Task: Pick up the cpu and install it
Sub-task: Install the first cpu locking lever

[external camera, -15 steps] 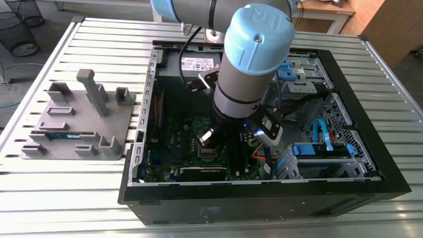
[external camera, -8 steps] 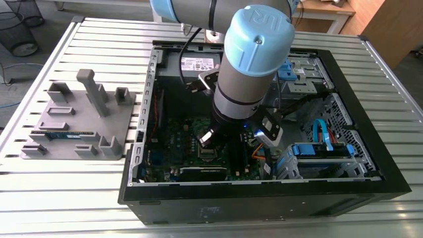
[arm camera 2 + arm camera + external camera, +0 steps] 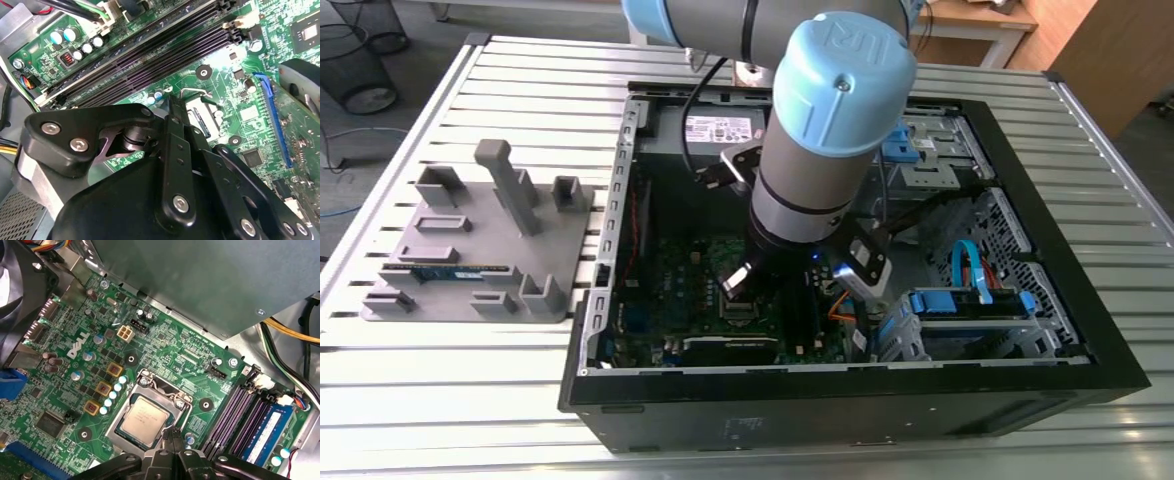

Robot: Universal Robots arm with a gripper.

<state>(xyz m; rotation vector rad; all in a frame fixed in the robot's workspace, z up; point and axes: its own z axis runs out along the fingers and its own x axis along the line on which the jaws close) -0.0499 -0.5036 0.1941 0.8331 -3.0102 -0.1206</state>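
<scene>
first wrist view: cpu (image 3: 145, 419) flat in socket (image 3: 150, 379), gripper (image 3: 171, 434) narrow, empty, beside its edge — exterior view: arm (image 3: 834, 130) inside case (image 3: 720, 420)

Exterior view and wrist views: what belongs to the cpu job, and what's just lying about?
Job:
cpu, lying in the socket
socket
gripper, close by the cpu

Lying about:
fixture plate
memory stick on that plate
blue cable inside the case
</scene>
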